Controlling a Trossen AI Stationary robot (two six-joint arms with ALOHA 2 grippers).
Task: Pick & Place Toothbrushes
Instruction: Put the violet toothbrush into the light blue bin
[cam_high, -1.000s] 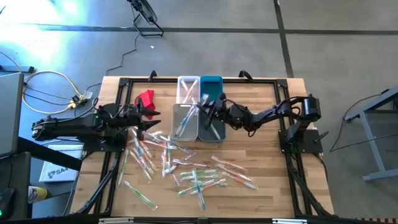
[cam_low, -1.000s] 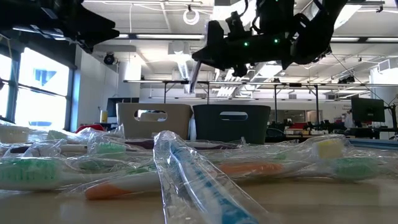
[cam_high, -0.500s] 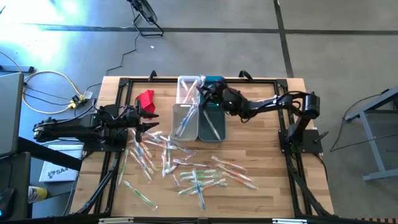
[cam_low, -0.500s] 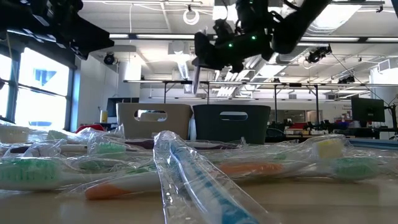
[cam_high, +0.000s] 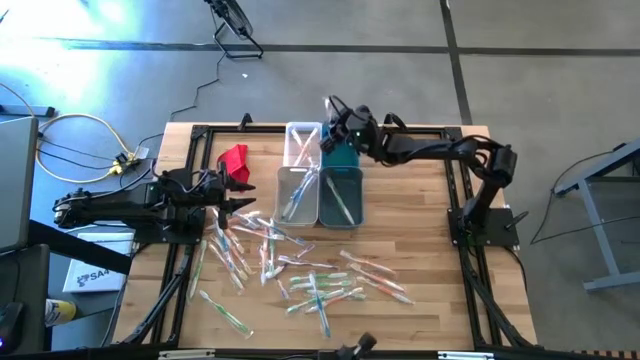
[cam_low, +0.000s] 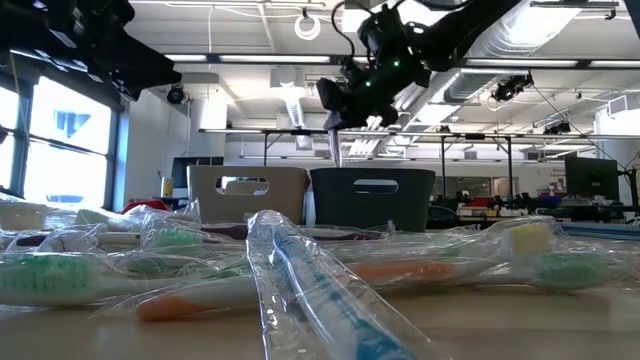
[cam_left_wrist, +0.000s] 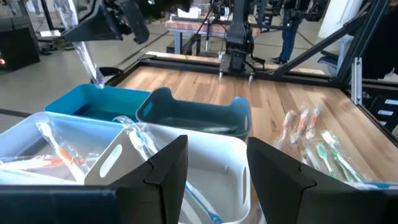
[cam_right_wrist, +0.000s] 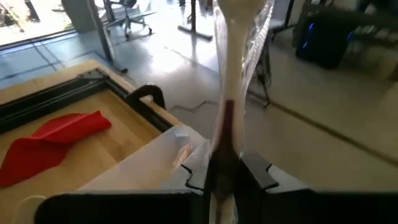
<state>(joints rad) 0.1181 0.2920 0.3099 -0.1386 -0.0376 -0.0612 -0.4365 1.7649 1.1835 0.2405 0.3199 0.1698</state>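
My right gripper is shut on one wrapped toothbrush, which has a white and dark red handle. It hovers above the far teal bin; in the left wrist view the toothbrush hangs over this bin. Many wrapped toothbrushes lie scattered on the near half of the table, and a few lie in the near white bin and the near teal bin. My left gripper waits open at the table's left, beside the near white bin, holding nothing. My right gripper pinches the toothbrush's handle through its clear wrapper, at the dark red stretch, between its two fingers. The fingers reach in from the table's right side, slanting slightly down. The toothbrush is lifted clear and stands steeply tilted, its lower end above the far teal bin.
A far white bin stands left of the far teal one. A red cloth lies at the back left, near my left arm. Black frame rails border the table. Bare wood lies to the right of the bins.
My right gripper has gone from above the near bins toward the table's far edge, tipping from steeply downward to nearly level. It has stayed shut on the toothbrush, which now hangs over the far teal bin.
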